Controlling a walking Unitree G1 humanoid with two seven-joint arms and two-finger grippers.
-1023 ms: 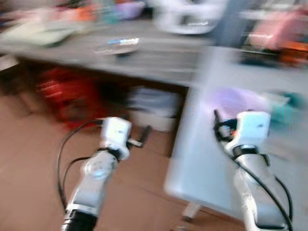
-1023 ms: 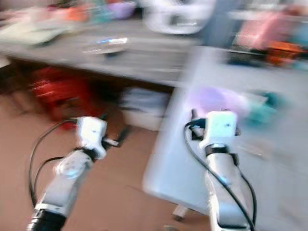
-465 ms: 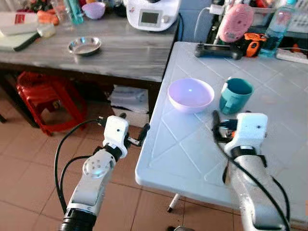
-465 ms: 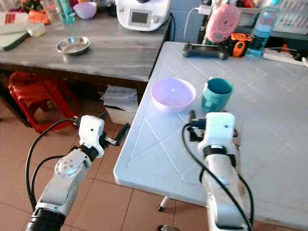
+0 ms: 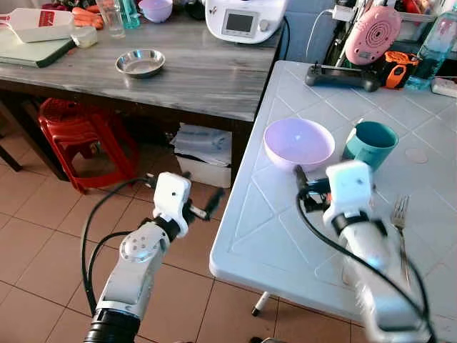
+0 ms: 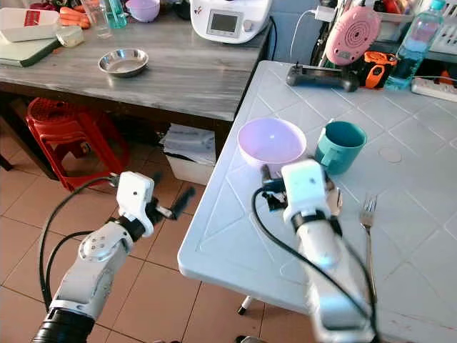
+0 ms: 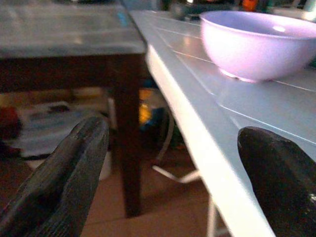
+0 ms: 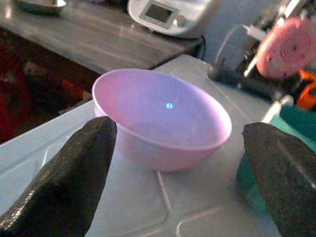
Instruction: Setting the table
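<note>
Left gripper (image 5: 207,207) off the white table's (image 5: 264,236) edge, fingers spread wide, empty. Right gripper (image 8: 173,163) over table, fingers wide apart, facing pink bowl (image 5: 298,142). Teal mug (image 5: 370,143) beside bowl; fork (image 5: 400,223) further right.

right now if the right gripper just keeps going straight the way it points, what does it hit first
Most likely the purple bowl: it sits centred between the open fingers of the right gripper, just ahead on the white table. The teal mug stands off to one side, probably outside that line.
</note>
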